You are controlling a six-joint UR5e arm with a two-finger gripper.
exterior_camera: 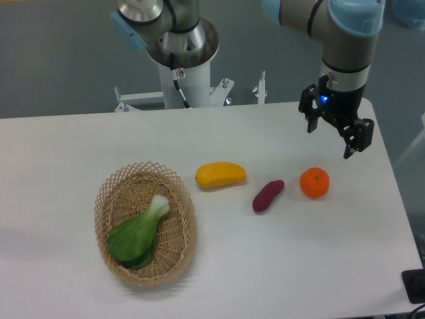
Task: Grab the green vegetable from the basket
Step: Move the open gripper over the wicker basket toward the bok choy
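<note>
Nearest the camera sits the basket (106, 199), an oval of tan wicker with an open scalloped rim, on the left part of the white table (60, 153). Inside it lies the green vegetable (141, 234), a bok choy on its side: the broad leaves point toward the near-left wall, the pale stem toward the far-right rim. Nothing else is in the basket.

The step in hand looks like the approach, since the gripper (336, 130) hangs well apart from the basket, above the far-right part of the table. To do it well, the arm should travel across at a height that passes over the produce in between, then come down from above inside the rim. I judge the best hold to be where stem meets leaves: firmer than the leaves, and far enough from the wicker that the fingers need not scrape it. The jaws should be turned across the vegetable's long axis, which runs diagonally. A straight lift afterwards should keep the leaves from catching the rim.

Further back, counted: one yellow fruit (220, 175), probably a mango, just beyond the basket's right side; one purple sweet potato (267, 196) to its right; one orange (314, 183) further right still. One basket, one green vegetable, two arms.

The gripper's two dark fingers stand spread and hold nothing, though at this angle the gap is hard to judge.
</note>
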